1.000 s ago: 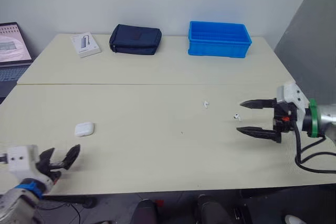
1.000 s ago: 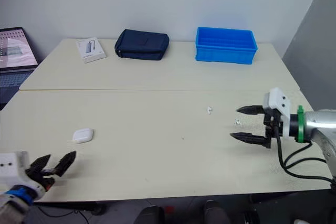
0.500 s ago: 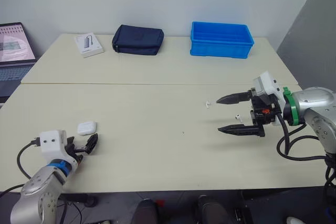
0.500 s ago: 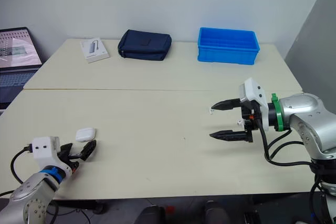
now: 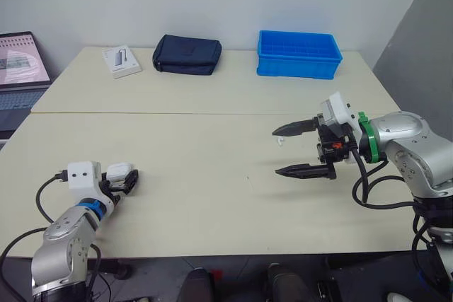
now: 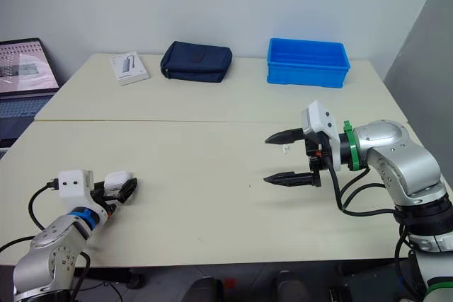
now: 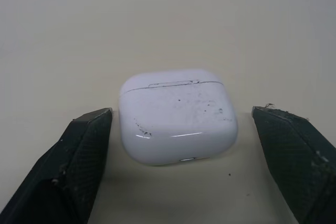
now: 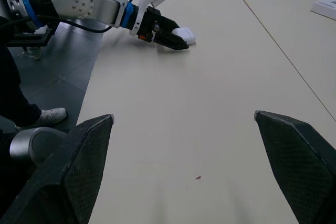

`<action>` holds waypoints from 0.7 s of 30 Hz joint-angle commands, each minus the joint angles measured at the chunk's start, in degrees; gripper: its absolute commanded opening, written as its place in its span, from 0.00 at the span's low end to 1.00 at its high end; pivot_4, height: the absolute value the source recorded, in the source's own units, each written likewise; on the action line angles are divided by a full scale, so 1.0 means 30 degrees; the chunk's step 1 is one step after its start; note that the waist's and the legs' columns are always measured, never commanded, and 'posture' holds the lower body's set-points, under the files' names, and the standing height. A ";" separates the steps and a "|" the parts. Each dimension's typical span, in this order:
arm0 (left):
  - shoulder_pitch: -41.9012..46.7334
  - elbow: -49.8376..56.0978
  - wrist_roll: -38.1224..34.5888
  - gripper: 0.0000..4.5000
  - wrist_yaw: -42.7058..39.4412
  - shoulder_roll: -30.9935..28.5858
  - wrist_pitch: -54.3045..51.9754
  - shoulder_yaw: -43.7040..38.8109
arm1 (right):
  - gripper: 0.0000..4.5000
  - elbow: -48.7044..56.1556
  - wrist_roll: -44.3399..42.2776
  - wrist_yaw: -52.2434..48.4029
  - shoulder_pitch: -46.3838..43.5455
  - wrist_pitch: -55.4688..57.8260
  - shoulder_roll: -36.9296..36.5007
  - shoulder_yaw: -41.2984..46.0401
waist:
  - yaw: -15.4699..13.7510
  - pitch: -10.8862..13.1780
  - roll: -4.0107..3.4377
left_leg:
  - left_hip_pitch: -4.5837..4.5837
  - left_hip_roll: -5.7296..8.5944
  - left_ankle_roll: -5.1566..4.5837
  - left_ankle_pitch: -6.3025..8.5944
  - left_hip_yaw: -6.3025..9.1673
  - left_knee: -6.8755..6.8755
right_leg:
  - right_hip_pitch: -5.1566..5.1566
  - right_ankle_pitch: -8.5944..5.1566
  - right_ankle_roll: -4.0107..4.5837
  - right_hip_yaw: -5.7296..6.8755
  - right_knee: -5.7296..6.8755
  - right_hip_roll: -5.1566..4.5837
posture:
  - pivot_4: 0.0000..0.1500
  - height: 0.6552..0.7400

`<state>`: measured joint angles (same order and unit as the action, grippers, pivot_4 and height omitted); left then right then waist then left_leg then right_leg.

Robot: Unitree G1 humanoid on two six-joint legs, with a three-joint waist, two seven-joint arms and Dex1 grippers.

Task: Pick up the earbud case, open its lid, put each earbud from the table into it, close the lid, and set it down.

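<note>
In the lower left of the frame I see my left end effector (image 5: 126, 180) low on the desk (image 5: 212, 196), with the white earbud case (image 7: 177, 116) sitting right between its two black fingers. The fingers are spread apart, one on each side of the case, and there is a little gap on both sides, so I am not holding it. The case lies flat on the desk with its lid closed. At the middle right of the frame my right end effector (image 5: 290, 150) hangs well above the desk with its fingers spread wide and nothing in them. One small white earbud (image 5: 279, 141) lies on the desk just beside its upper fingertip. Along the top of the frame I see a white box (image 5: 122, 61), a dark blue pouch (image 5: 187, 54) and a blue bin (image 5: 299, 53) in a row. A laptop (image 5: 21, 61) sits at the upper left edge.
</note>
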<state>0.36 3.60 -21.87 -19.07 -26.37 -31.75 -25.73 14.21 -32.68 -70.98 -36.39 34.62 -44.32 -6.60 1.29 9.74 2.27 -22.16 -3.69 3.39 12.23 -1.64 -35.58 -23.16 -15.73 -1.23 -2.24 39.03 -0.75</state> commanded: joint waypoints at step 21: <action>-0.0159 0.3947 0.1726 0.62 -0.8648 0.0952 0.9361 0.9300 | 1.00 0.5682 -0.5797 0.7847 0.3503 1.1242 -0.0547 0.4447 | -0.0458 0.0030 0.0025 | -0.0295 0.0039 -0.0140 0.0093 -0.0015 -0.0145 | -0.0118 0.0066 0.0001 0.0014 -0.0115 -0.0094 | 1.00 0.86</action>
<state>-1.41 12.57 -17.78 -43.53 -24.07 -8.18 -0.29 27.94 -45.35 -51.14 -25.85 63.27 -46.93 4.31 -0.08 9.83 2.34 -23.04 -3.61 2.97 12.51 -1.66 -36.02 -23.51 -15.53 -1.23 -2.21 38.71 -0.97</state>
